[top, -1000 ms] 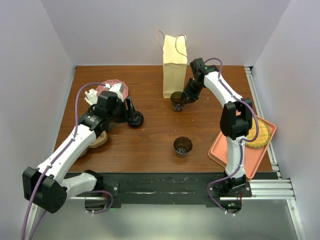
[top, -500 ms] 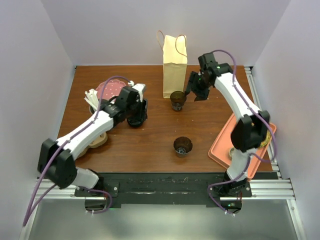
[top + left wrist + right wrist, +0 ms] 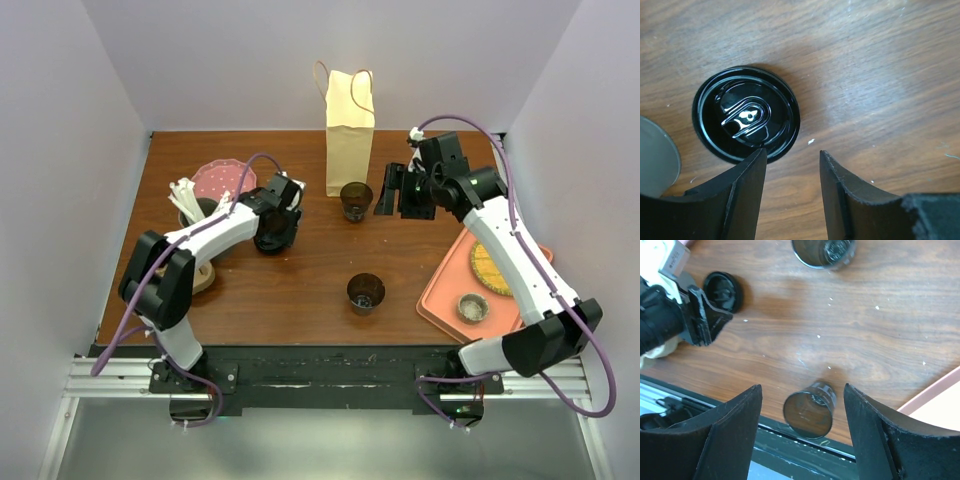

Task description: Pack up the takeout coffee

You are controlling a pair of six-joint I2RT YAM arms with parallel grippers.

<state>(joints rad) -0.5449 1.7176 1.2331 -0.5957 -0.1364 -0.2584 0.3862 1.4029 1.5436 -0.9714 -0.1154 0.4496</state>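
Left wrist view showed the left hand [image 3: 790, 154], half open and empty, with the round black plastic lid [image 3: 746, 120] just ahead of it. The small dark lidless takeout coffee cup [image 3: 356, 198] stood upright just left of the nearer, wide-open, empty right hand [image 3: 398, 192].

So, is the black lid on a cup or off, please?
Off: the black lid lies flat on the table; the cup by the bag and the near cup stand open.
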